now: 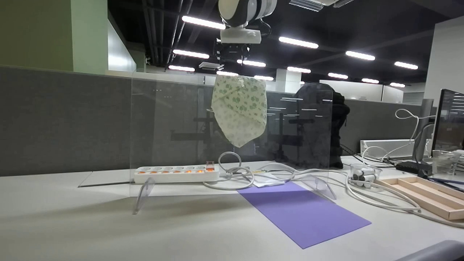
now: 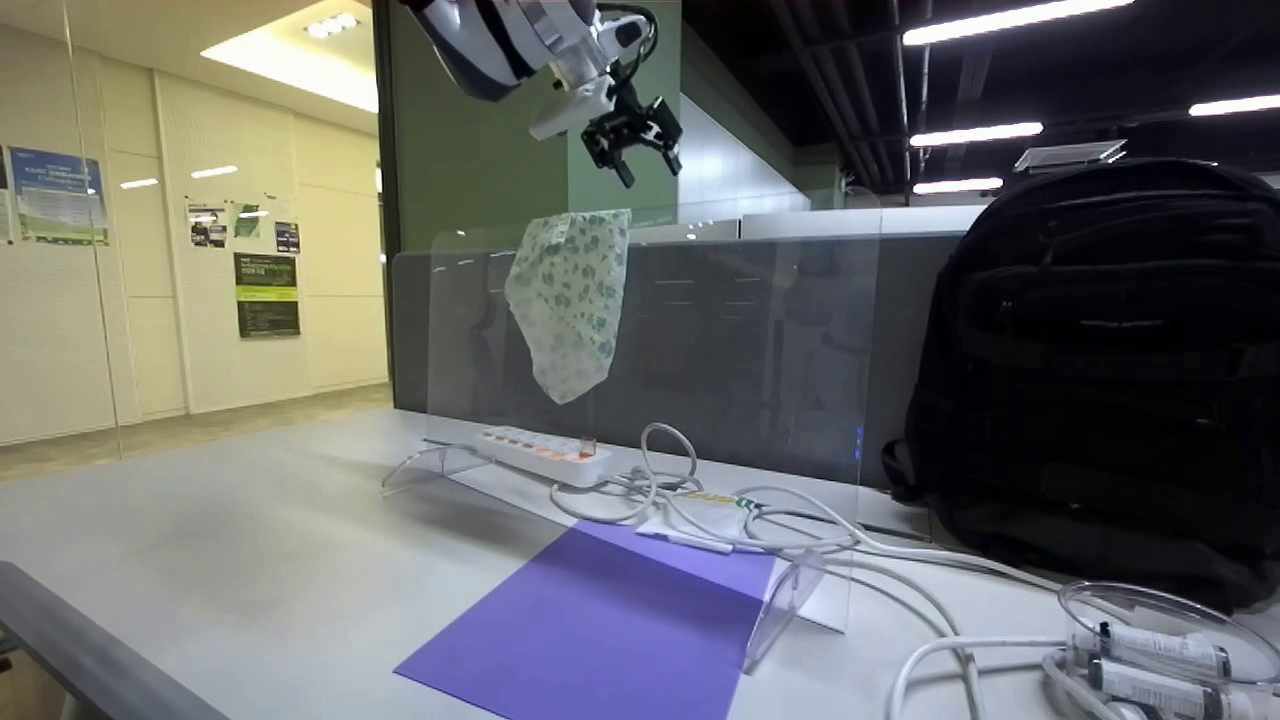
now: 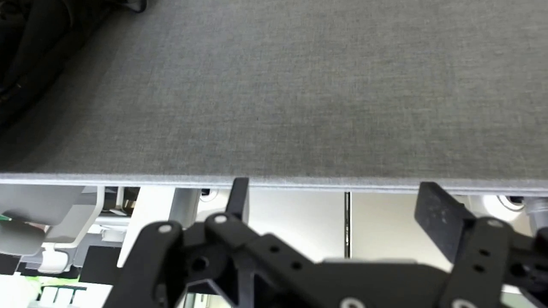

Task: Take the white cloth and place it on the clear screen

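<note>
Found the white cloth draped over the top edge of the clear screen, near mid-width, hanging down to a tapered end. Saw the gripper above the cloth and apart from it, with fingers spread wide in the wrist view. Noted a purple sheet on the table, reaching under the screen, and a power strip behind the screen.

Wall posters, cylinder labels, lettering illegible
</note>
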{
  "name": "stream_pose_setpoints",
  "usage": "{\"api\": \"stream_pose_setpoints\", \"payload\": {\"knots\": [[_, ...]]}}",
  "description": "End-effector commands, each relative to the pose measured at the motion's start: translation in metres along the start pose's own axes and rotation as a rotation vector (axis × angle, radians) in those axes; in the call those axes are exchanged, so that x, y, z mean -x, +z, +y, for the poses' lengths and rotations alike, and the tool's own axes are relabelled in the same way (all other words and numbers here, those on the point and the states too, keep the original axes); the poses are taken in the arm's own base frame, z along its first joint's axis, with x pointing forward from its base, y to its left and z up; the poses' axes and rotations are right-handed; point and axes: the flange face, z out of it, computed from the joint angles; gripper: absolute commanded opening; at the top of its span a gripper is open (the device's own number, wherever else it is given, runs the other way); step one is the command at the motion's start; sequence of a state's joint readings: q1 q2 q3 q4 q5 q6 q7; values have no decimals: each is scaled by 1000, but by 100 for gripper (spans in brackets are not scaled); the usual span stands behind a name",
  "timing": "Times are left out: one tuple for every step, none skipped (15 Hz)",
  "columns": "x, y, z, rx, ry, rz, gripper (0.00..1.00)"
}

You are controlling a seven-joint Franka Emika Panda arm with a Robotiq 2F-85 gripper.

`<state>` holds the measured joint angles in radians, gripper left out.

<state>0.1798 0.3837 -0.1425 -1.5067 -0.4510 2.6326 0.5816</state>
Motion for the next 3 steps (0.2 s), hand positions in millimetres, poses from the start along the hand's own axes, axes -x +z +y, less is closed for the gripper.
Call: {"api": "stream_pose_setpoints", "payload": {"knots": [[-15, -38, -6, -25, -16, 33, 100], [-18, -46, -8, -36, -29, 43, 100], [-19, -53, -10, -48, -41, 46, 100]]}}
